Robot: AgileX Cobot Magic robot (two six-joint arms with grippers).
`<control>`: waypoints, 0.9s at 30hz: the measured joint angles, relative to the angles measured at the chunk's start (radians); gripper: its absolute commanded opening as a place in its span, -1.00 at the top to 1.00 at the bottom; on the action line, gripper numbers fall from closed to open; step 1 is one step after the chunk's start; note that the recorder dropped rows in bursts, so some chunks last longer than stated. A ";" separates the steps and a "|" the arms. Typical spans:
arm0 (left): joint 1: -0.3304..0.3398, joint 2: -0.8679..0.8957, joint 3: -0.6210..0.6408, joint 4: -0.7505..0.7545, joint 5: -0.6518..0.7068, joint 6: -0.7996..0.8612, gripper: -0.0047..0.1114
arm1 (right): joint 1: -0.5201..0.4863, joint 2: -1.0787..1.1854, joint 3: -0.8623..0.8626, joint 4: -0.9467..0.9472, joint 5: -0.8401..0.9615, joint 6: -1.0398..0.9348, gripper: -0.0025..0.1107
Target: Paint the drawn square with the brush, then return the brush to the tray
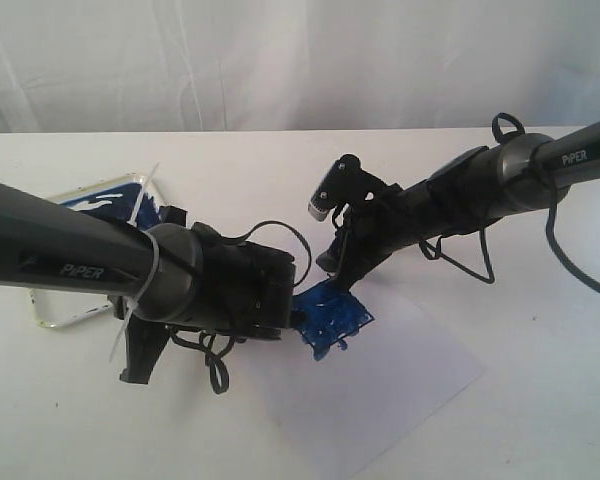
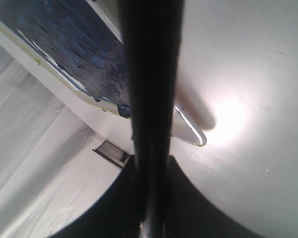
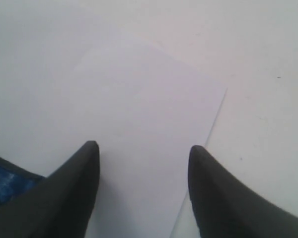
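The drawn square point(image 1: 330, 318) is smeared with blue paint, on a white paper sheet point(image 1: 380, 390). My right gripper point(image 1: 332, 270) hovers just over it, open and empty. In the right wrist view the right gripper point(image 3: 144, 146) has its fingers spread above the paper point(image 3: 149, 99), with the blue paint point(image 3: 2, 186) beside one finger. My left gripper point(image 2: 151, 218) is shut on the brush point(image 2: 151, 74), whose dark handle runs out over the tray point(image 2: 188, 130). The tray point(image 1: 65, 322), blue inside, lies at the left behind my left arm point(image 1: 180, 280), which hides that gripper's fingertips and the bristles.
A white curtain point(image 1: 280, 60) closes off the back of the white table point(image 1: 540, 330). Cables point(image 1: 460, 255) hang from the right arm above the paper. The two arms come close together near the middle of the table.
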 measured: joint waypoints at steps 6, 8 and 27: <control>-0.035 -0.011 0.000 0.001 0.000 -0.004 0.92 | 0.000 0.000 0.000 0.000 -0.002 0.000 0.05; -0.052 -0.015 0.000 0.001 0.000 -0.004 0.92 | 0.000 0.000 0.000 0.000 -0.004 0.000 0.05; -0.065 -0.020 0.000 0.065 -0.009 -0.059 0.92 | 0.000 0.000 0.000 0.000 -0.006 0.000 0.05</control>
